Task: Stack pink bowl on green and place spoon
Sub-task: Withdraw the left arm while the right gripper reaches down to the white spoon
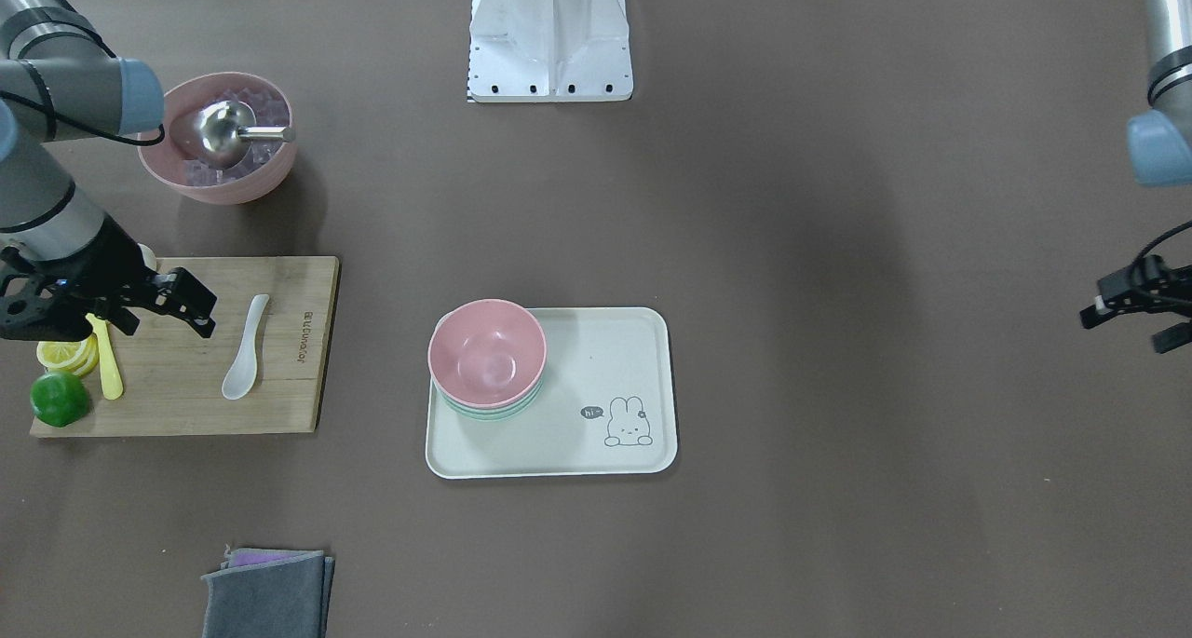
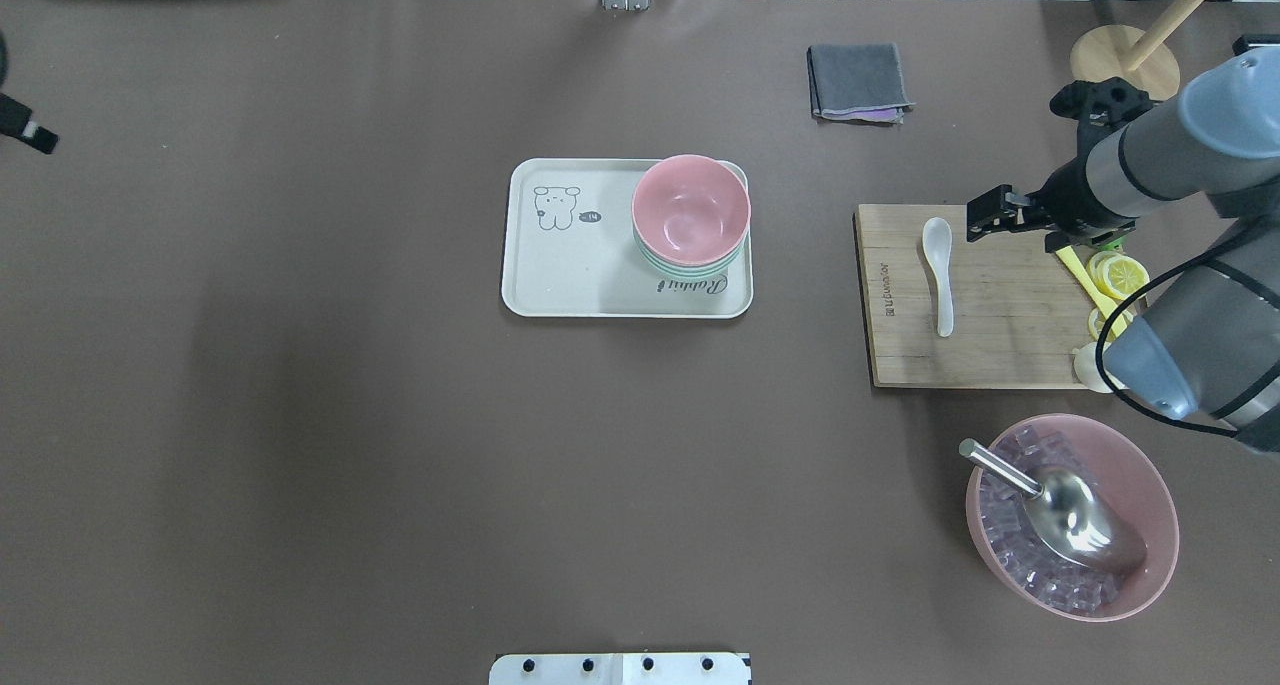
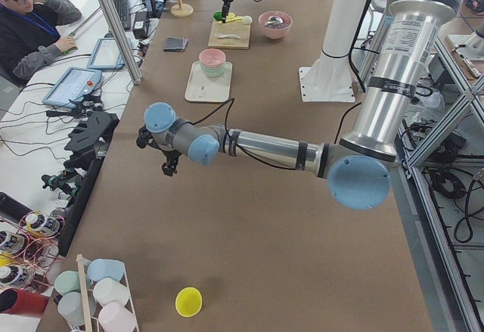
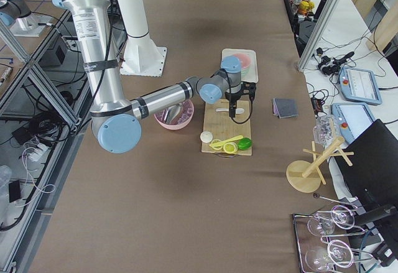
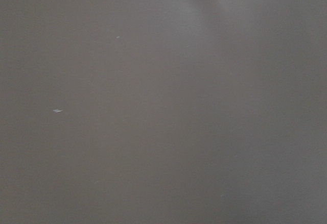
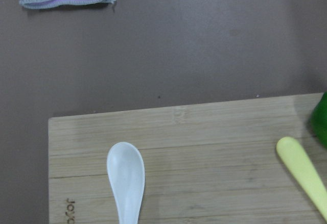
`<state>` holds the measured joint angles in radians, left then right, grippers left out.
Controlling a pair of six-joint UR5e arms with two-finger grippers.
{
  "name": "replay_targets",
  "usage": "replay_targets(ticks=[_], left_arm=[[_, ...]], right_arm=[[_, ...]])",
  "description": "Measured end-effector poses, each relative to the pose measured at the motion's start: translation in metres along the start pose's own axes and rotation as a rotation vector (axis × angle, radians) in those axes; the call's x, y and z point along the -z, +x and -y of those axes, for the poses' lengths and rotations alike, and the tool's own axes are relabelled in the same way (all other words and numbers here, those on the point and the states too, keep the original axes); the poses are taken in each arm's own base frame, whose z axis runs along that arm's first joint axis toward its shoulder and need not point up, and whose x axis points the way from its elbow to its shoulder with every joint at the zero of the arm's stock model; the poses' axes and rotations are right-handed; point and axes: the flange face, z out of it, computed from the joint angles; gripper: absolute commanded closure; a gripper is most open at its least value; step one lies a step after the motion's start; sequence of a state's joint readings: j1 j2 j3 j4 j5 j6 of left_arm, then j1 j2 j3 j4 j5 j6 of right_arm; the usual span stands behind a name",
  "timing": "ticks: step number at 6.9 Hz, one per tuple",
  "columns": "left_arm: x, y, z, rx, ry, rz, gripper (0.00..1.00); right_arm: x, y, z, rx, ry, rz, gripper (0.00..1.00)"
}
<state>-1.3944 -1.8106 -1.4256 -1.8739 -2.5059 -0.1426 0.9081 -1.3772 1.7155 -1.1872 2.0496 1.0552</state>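
Right gripper (image 1: 210,314) hovers over the wooden cutting board (image 1: 279,377), its fingers apart and holding nothing. Just beside it on the board lies the white spoon (image 1: 244,349), bowl end toward the operators' side. On the gripper's other side are a yellow spoon (image 1: 109,368), lemon slices (image 1: 70,354) and a lime (image 1: 59,399). Well apart, on the tray (image 1: 596,386) at the middle of the surface, the pink bowl (image 1: 486,351) sits nested in the green bowl (image 1: 492,415). Left gripper (image 1: 1131,312) hangs at the far edge of the surface, its fingers apart.
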Motion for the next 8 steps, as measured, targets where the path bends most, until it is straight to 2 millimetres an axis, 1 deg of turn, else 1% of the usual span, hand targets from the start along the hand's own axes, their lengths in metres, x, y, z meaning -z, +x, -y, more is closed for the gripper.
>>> replay_targets(ticks=[1,2,3,5,6,8], left_arm=[[0.014,-0.033,-0.017,-0.004,0.002,0.017,0.01],[0.021,-0.049,-0.028,0.001,0.004,0.025,0.01],[0.024,-0.055,-0.032,0.004,0.004,0.027,0.01],[0.023,-0.059,-0.037,0.009,0.001,0.028,0.01],[0.022,-0.060,-0.038,0.010,-0.001,0.029,0.01],[0.021,-0.060,-0.039,0.011,-0.002,0.029,0.01]], right_arm=[[-0.014,-0.016,-0.015,-0.005,0.011,-0.015,0.28],[-0.024,-0.027,-0.028,0.006,0.016,-0.023,0.38],[-0.031,-0.034,-0.039,0.022,0.013,-0.026,0.39],[-0.042,-0.040,-0.054,0.047,0.016,-0.041,0.39],[-0.045,-0.041,-0.056,0.053,0.017,-0.046,0.40],[-0.047,-0.039,-0.057,0.056,0.017,-0.052,0.48]])
